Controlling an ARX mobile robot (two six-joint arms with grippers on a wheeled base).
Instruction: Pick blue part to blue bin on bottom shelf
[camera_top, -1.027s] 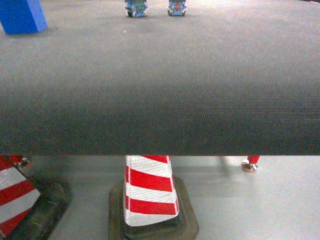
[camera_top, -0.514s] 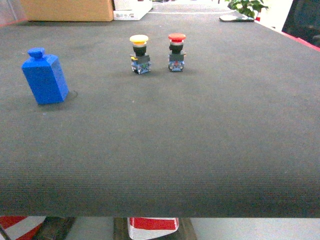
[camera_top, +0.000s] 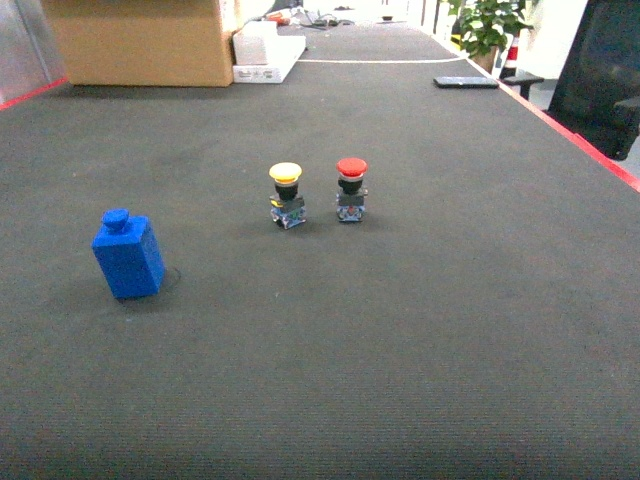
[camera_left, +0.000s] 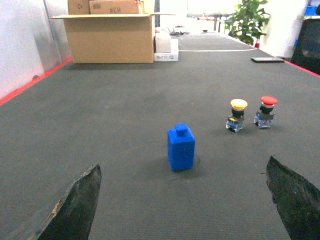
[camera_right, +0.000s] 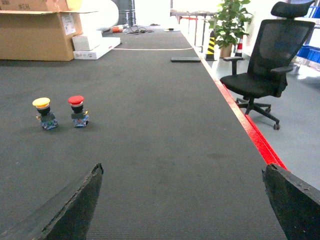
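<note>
Presently the blue part (camera_left: 181, 148) stands untouched on the tabletop (camera_top: 420, 330), centred before the left gripper (camera_left: 182, 200); both jaws spread wide, empty.

One blue part (camera_top: 128, 256). Two push buttons: one yellow-capped (camera_top: 286, 195), one red-capped (camera_top: 351, 188). One open cardboard box (camera_left: 110, 36). One flat white box (camera_right: 96, 48). One potted plant (camera_right: 229, 22). One black office chair (camera_right: 268, 65). One dark flat device (camera_top: 466, 82) near the table's far edge.
</note>
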